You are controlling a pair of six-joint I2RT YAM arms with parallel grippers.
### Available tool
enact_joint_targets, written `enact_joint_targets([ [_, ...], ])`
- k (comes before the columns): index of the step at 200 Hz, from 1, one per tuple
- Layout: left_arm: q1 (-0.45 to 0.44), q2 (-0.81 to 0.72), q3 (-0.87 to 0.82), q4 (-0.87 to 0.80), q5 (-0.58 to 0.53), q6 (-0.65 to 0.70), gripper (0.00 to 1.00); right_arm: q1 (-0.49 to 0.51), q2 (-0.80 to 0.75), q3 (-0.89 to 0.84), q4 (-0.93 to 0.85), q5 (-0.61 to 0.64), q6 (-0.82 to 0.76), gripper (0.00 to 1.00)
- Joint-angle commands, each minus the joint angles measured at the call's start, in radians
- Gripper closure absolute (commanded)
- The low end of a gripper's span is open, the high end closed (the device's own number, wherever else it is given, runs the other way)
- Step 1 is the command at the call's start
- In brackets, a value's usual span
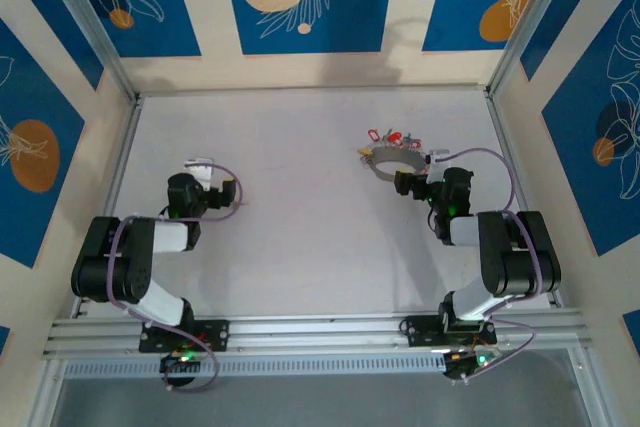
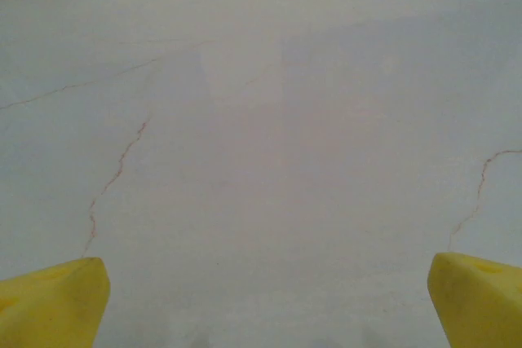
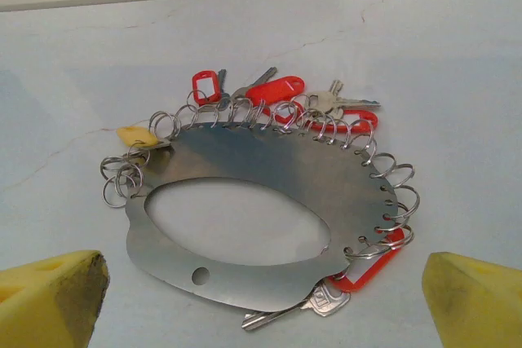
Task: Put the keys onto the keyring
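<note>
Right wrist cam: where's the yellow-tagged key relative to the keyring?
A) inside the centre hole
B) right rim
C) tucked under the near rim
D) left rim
D: in the right wrist view the yellow-tagged key lies at the left rim of the keyring, while the red-tagged keys line the far rim.

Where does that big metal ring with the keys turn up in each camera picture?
Top external: keyring right of centre on the table, just beyond the right hand.
Right wrist: keyring in the middle, lying flat.
Left wrist: table with hairline cracks.
Shared landmark: red tags on the ring's far edge.
</note>
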Motion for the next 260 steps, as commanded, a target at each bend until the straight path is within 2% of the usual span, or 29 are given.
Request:
enact_joint_targets([
  [1, -0.005, -0.004, -0.001, 0.039, 0.006, -0.008, 0.0, -0.006, -0.003, 0.004, 0.018, -0.014, 0.011, 0.01],
  [143, -0.002, -0.002, 0.001, 0.036, 0.009, -0.011, 0.0, -0.023, -0.005, -0.004, 0.032, -0.025, 0.031, 0.01],
  [162, -0.014, -0.013, 0.001, 0.036, -0.029, -0.009, 0.0, -0.032, -0.008, -0.01, 0.042, -0.038, 0.039, 0.01],
  [171, -0.023, -0.044, 0.026, -0.033, -0.065, -0.011, 0.0, -0.032, -0.033, 0.004, 0.01, -0.021, 0.049, 0.01],
  [193, -0.036, -0.183, 0.152, -0.362, -0.114, -0.036, 0.0, -0.024, -0.169, 0.12, -0.295, 0.004, 0.043, 0.01],
  [211, -0.037, -0.298, 0.255, -0.596, -0.135, -0.129, 0.0, -0.016, -0.27, 0.161, -0.363, 0.019, 0.092, 0.01],
  [224, -0.038, -0.361, 0.355, -0.8, -0.149, -0.19, 0.0, -0.024, -0.34, 0.181, -0.407, 0.06, 0.219, 0.01],
  [236, -0.037, -0.391, 0.464, -0.999, -0.203, -0.29, 0.0, -0.051, -0.398, 0.184, -0.471, 0.113, 0.433, 0.01],
  [247, -0.035, -0.395, 0.566, -1.198, -0.255, -0.383, 0.0, -0.117, -0.418, 0.188, -0.51, 0.011, 0.552, 0.01],
  [253, -0.034, -0.394, 0.602, -1.252, -0.253, -0.385, 0.0, -0.143, -0.404, 0.209, -0.537, -0.064, 0.575, 0.01],
  [260, -0.034, -0.391, 0.628, -1.295, -0.234, -0.371, 0.0, -0.14, -0.373, 0.263, -0.631, -0.078, 0.573, 0.01],
])
